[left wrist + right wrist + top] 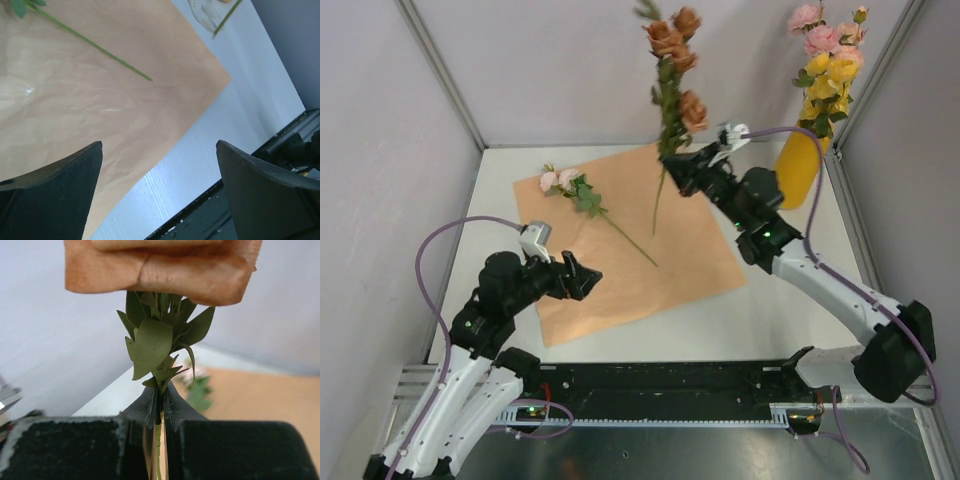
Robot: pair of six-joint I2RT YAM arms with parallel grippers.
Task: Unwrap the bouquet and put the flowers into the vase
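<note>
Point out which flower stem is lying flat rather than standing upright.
The pink-bloomed stem, lying flat on the peach paper. The brown stem is held upright by the right gripper, and the pink and yellow flowers stand in the yellow vase.

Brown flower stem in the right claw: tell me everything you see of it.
The brown flower stem is a thin green stalk with jagged green leaves and several rust-brown rose-like blooms near its top. It is held nearly upright, tilted slightly. The right claw is shut on the stalk just below a cluster of leaves, and its lower end hangs over the peach paper.
</note>
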